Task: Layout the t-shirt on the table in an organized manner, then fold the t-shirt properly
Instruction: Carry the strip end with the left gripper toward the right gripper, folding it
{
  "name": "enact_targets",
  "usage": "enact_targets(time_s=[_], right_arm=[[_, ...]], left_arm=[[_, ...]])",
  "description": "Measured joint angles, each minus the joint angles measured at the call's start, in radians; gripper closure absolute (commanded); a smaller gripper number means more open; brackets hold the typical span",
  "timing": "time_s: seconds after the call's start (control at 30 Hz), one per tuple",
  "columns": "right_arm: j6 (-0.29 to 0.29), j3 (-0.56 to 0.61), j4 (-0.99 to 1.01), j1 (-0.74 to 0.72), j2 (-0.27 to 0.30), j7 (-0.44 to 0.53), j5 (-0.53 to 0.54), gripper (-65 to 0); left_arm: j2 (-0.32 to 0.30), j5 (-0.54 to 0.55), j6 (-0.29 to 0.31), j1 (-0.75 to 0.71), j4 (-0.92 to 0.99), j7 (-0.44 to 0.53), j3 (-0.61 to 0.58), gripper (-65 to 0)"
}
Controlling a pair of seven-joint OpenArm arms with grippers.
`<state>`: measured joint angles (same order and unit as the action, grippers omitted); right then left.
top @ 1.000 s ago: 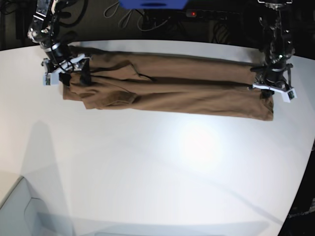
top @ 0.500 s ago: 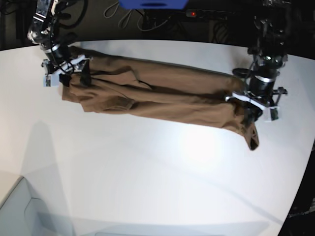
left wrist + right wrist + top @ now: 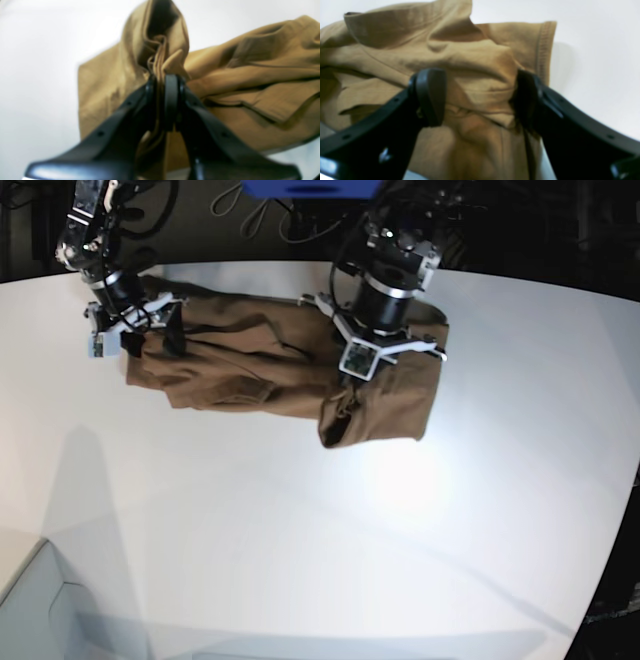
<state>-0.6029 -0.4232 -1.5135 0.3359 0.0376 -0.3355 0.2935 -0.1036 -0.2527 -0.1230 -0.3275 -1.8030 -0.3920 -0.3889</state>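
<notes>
We have just swung our left claw (image 3: 352, 372) across, carrying one end of the t-shirt (image 3: 250, 365) over toward the other, so it is now shorter. It pinches cloth tight. Our right claw (image 3: 135, 340) sits wide apart over the shirt's other end on the table (image 3: 300, 560).

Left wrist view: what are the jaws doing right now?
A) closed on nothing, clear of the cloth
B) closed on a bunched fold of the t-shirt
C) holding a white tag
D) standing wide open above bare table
B: the left gripper has its jaws pressed together with a bunched fold of the t-shirt rising out between them, the rest trailing on the table.
</notes>
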Motion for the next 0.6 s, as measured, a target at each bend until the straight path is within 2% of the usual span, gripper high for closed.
enact_targets(time_s=[0.13, 0.6], right_arm=[[0.0, 0.0, 0.0, 0.0, 0.001, 0.0, 0.0, -43.3], [0.001, 0.0, 0.0, -0.014, 0.001, -0.012, -0.005, -43.3]], left_arm=[[0.024, -0.023, 0.0, 0.027, 0.064, -0.007, -0.018, -0.1], [0.026, -0.02, -0.002, 0.075, 0.142, -0.009, -0.124, -0.5]])
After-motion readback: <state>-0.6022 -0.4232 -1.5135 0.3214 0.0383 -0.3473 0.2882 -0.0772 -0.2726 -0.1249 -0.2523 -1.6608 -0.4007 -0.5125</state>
